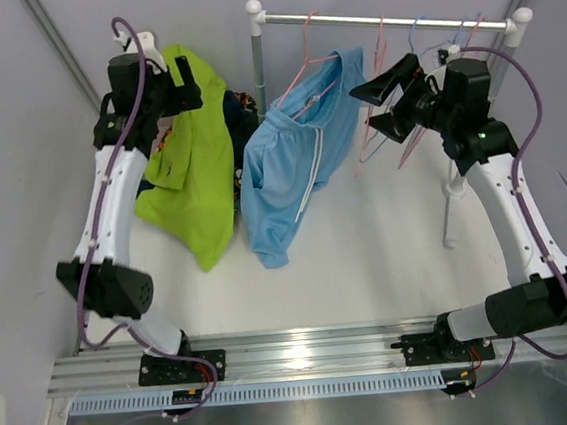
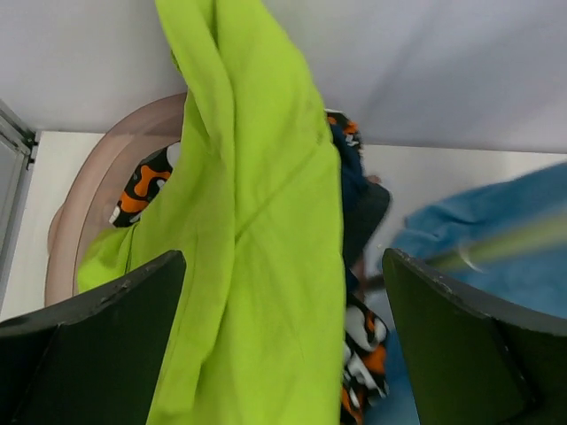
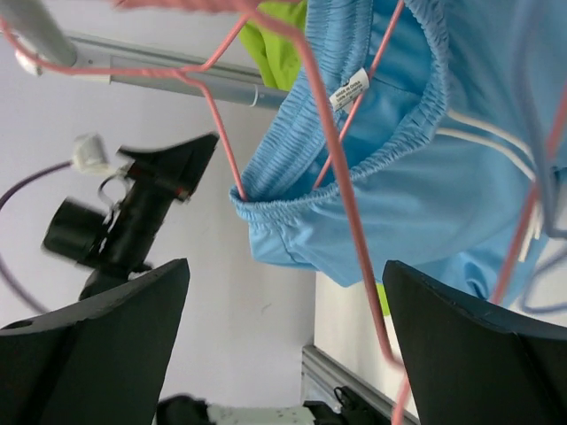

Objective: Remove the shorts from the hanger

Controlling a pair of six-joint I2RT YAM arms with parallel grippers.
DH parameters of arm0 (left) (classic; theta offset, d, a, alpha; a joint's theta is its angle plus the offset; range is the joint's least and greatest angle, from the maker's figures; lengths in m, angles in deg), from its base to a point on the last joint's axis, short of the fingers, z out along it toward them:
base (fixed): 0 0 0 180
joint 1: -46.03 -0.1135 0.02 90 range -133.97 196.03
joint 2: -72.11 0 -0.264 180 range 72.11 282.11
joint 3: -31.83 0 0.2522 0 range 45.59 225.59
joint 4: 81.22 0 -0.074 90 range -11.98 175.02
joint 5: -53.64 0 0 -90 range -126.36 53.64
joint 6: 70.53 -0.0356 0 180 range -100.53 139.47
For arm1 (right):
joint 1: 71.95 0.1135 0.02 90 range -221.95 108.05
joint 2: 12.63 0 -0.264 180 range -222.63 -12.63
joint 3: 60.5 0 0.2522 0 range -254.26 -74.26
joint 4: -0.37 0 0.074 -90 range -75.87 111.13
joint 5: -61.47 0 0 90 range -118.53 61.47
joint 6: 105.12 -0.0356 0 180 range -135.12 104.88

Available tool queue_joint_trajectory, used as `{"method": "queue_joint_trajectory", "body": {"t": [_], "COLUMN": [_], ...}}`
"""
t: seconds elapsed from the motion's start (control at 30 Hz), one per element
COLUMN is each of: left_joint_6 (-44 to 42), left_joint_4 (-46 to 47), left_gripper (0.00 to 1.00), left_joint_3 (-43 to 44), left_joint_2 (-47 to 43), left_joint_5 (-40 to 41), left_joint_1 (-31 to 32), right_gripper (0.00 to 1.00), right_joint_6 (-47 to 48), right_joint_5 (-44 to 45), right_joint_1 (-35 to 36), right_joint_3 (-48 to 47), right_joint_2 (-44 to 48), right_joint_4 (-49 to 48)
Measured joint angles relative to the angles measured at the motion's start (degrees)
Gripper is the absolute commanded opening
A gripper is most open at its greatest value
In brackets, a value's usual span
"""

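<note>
The lime green shorts [image 1: 193,161] hang down by my left gripper [image 1: 186,81], at the left of the rack. In the left wrist view the green fabric [image 2: 257,266] runs between the wide-open jaws of that gripper [image 2: 283,266]. Below it lie blotch-patterned shorts [image 2: 363,345] and dark navy shorts [image 2: 359,212]. The light blue shorts [image 1: 294,166] hang on a pink hanger [image 3: 341,177] from the rail [image 1: 385,19]. My right gripper [image 1: 383,102] is open and empty, just right of the blue shorts [image 3: 443,195], and the hanger wire passes between its jaws [image 3: 285,266].
Several empty pink and blue hangers [image 1: 418,39] hang on the rail by the right gripper. A pinkish round basket rim [image 2: 89,195] holds the pile under the green shorts. The rack post [image 1: 258,54] stands between the arms, and grey walls close in at both sides.
</note>
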State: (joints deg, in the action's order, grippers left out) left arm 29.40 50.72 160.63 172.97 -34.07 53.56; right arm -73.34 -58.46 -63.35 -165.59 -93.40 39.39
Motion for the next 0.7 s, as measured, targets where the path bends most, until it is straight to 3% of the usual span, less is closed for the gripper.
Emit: {"method": "queue_joint_trajectory", "body": {"t": [0.23, 0.43, 0.57, 0.7], "left_joint_6": [-0.5, -0.4, 0.7, 2.4], "left_joint_4": [5.7, 8.6, 9.4, 8.4], "left_gripper": [0.99, 0.99, 0.99, 0.98], "left_joint_3": [-18.8, -34.0, -45.5, -55.1], "left_joint_2": [-28.6, -44.2, -51.2, -56.6], "left_joint_5": [0.2, 0.5, 0.5, 0.5], "left_joint_1": [1.3, 1.2, 1.2, 1.2], "right_gripper": [0.99, 0.99, 0.98, 0.98], "right_joint_6": [3.5, 6.3, 6.9, 8.1], "right_joint_5": [7.4, 14.0, 16.7, 17.6], "right_joint_1": [0.0, 1.3, 9.1, 16.8], "right_joint_3": [-2.0, -5.8, -7.6, -15.7], "right_joint_2": [8.1, 9.3, 7.0, -1.4], "right_joint_4": [6.1, 9.3, 7.9, 4.2]}}
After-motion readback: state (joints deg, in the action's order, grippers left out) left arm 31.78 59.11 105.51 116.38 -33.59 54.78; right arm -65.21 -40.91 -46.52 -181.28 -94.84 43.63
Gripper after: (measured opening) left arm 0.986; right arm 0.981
